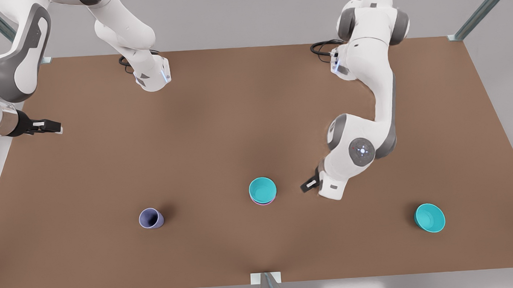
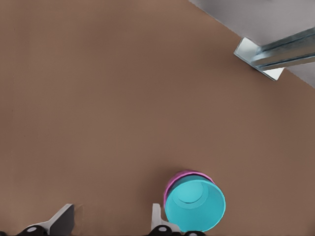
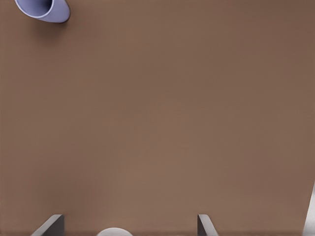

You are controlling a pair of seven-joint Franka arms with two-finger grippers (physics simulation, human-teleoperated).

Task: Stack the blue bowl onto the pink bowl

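- The blue bowl sits nested in the pink bowl near the counter's front middle, only a pink rim showing beneath.
- Left jaws hang released and empty just beside the stack, on the front view's right; any retreat should go away from the bowls.
- Right jaws wait spread and empty far off at the front view's left edge.
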